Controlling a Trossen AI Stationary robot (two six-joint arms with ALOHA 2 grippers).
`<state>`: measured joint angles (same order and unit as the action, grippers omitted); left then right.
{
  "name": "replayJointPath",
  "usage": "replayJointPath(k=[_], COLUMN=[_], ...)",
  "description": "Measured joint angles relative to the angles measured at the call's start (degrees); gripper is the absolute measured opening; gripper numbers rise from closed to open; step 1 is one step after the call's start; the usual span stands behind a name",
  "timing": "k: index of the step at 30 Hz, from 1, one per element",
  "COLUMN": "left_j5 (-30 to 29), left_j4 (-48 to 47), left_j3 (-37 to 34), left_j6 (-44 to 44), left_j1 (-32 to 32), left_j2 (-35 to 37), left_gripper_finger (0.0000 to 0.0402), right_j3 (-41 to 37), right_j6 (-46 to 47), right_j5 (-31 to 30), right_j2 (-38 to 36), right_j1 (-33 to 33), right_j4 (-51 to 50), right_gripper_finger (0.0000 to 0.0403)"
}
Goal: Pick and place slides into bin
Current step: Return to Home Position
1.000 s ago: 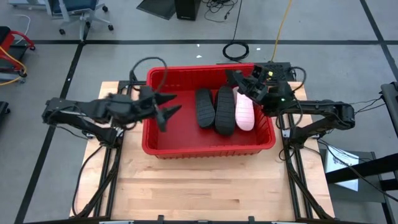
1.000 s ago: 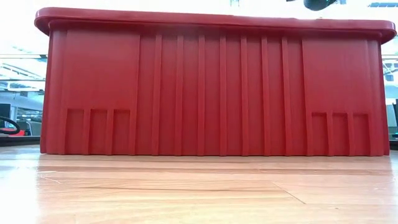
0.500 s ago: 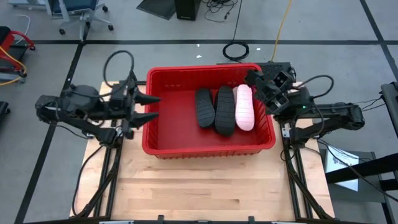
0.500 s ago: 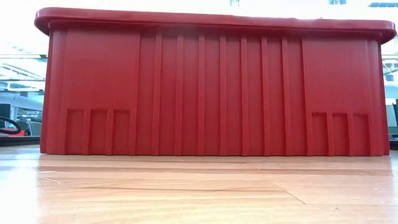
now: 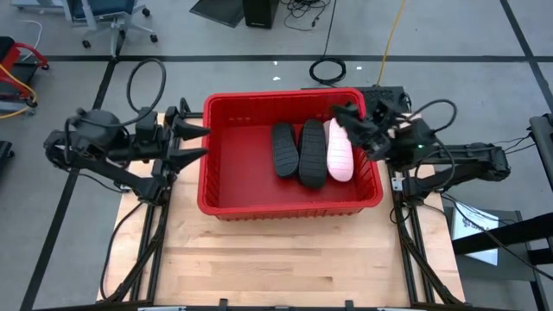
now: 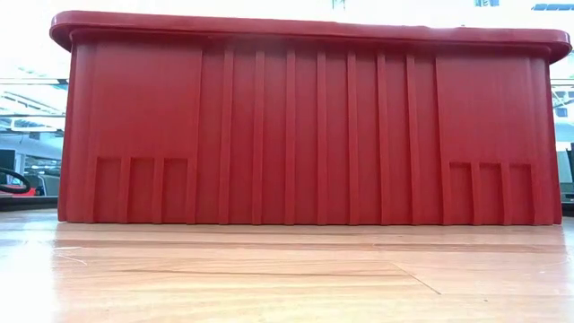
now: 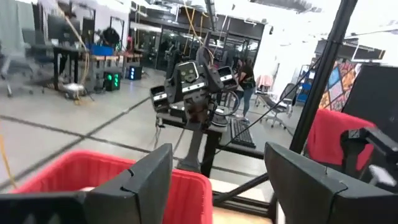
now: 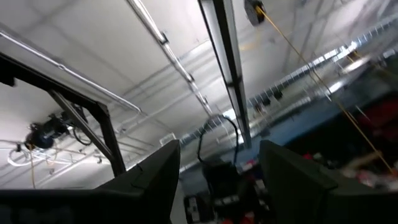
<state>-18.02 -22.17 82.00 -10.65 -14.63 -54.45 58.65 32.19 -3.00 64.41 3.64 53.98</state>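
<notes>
Red plastic fills the middle of your table (image 5: 285,259): the bin (image 5: 289,207) sits square between the arms, and from above you can see two black slides (image 5: 285,149) lying side by side with a pink slide (image 5: 340,149) touching the right-hand one, all in the bin's middle and right half. Whether more lie under them you cannot tell, and no slide shows on the bare wood. Your left claw (image 5: 197,143) hangs just beside the bin's left rim, fingers apart and holding nothing. Your right claw (image 5: 350,123) hovers over the far right corner, near the pink slide's toe, also spread and empty, its wrist camera tipped up at the ceiling. With sorting seemingly done, the risk now lies in the trip home. If you swing the right arm back low, a finger could clip the rim and shove the bin, or catch the pink slide and tip it. The left fingertips point level above the wall, so any forward drift would pass over it. Watch the looped cable (image 5: 143,82) on the left arm too, since it could snag.
</notes>
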Motion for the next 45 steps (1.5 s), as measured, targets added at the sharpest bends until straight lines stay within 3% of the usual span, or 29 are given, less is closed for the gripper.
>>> replayJointPath(k=[4, 8, 12, 17, 22, 27, 33, 40, 45], left_j5=[0.0, -0.04, 0.24, -3.22, -2.83, -2.42, -1.57, -4.39, -4.55], left_j4=[-0.36, 1.49, 0.73, 1.05, 3.38, 9.32, 22.36, 36.35, 45.82], left_j3=[-0.03, -0.04, -0.05, -0.06, -4.56, -16.19, -34.15, -52.99, -63.7], left_j6=[-3.53, -4.2, 3.38, 9.23, 15.4, 18.08, 19.37, 15.67, 12.2], left_j1=[0.0, -0.02, -2.64, -6.16, -8.02, -8.55, -8.55, -8.55, -8.55], left_j2=[-0.77, -0.83, 1.52, 6.15, 13.16, 22.23, 31.87, 40.04, 44.08], left_gripper_finger=[0.025, 0.025, 0.025, 0.025, 0.025, 0.025, 0.025, 0.025, 0.025], right_j3=[-0.02, -0.07, -0.07, -1.05, -8.57, -18.85, -31.89, -46.84, -54.81], right_j6=[1.82, -1.33, -3.88, -4.73, -7.84, -9.98, -11.0, -9.93, -5.99], right_j5=[-0.19, 0.38, 7.87, 15.24, 15.13, 14.94, 13.41, 13.06, 7.07], right_j2=[0.24, -0.08, -3.11, -11.5, -24.14, -36.92, -46.8, -50.34, -50.24], right_j1=[0.0, 0.0, 0.02, 0.0, 0.0, 0.0, 0.02, 0.02, 0.02], right_j4=[-4.94, 0.06, 5.53, 3.1, 1.4, 3.38, 6.0, 18.45, 28.88], right_gripper_finger=[0.021, 0.021, 0.021, 0.021, 0.021, 0.021, 0.021, 0.021, 0.021])
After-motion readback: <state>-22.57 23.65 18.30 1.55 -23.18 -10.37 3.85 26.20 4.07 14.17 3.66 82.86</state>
